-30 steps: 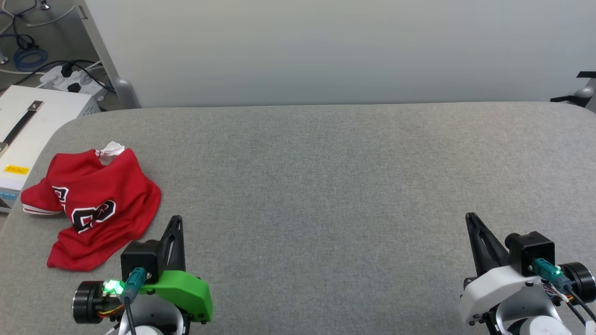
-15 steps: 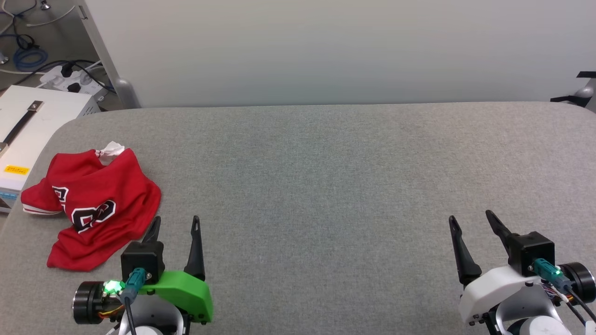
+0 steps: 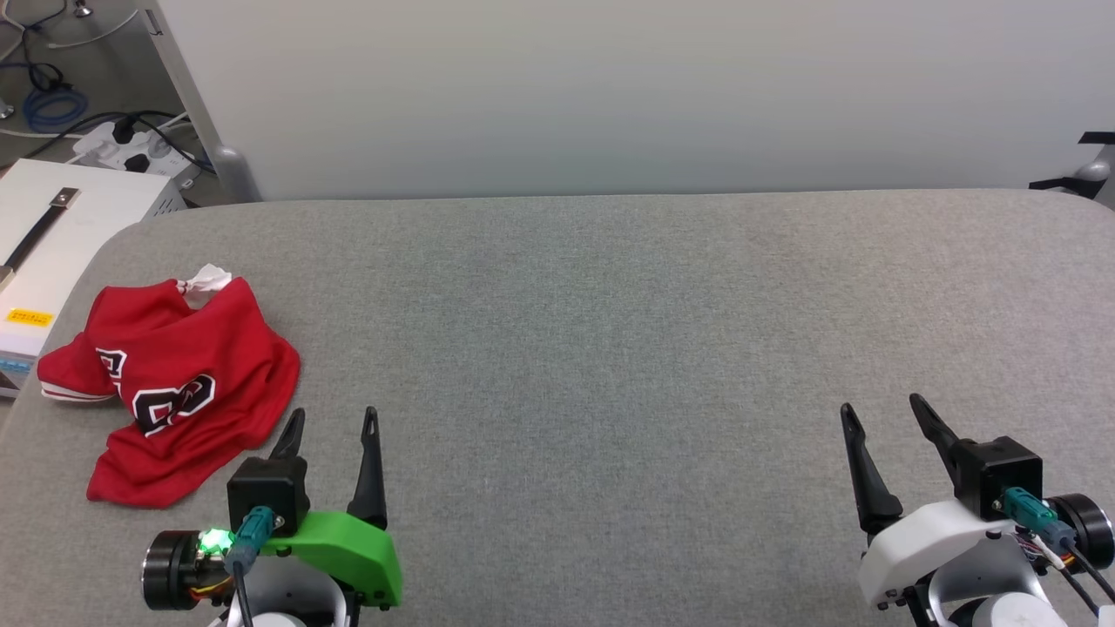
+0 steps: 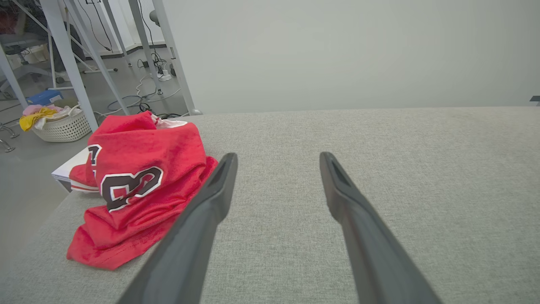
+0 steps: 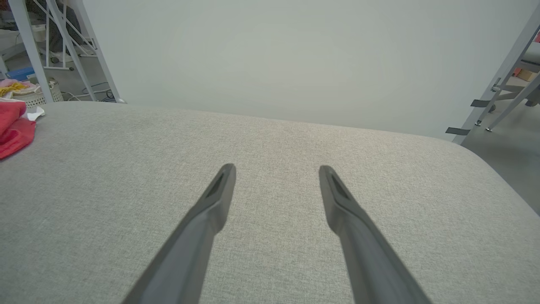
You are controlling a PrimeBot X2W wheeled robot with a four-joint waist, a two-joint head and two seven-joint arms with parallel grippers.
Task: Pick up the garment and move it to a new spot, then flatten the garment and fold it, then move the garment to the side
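Observation:
The garment (image 3: 174, 383) is a red shirt with black, white-edged lettering, crumpled in a heap at the table's left edge; a bit of white cloth pokes out at its far side. It also shows in the left wrist view (image 4: 135, 181) and at the left border of the right wrist view (image 5: 14, 126). My left gripper (image 3: 333, 416) stands open just right of and nearer than the heap, holding nothing. My right gripper (image 3: 880, 407) stands open over bare table at the lower right, far from the garment.
The grey fabric table (image 3: 610, 348) stretches wide between the grippers. A white box (image 3: 52, 235) sits off the table's left edge, with cables and a power strip (image 3: 131, 152) on the floor. A laundry basket (image 4: 59, 124) stands on the floor beyond.
Both grippers went from shut to open. The arms and the garment stayed where they were.

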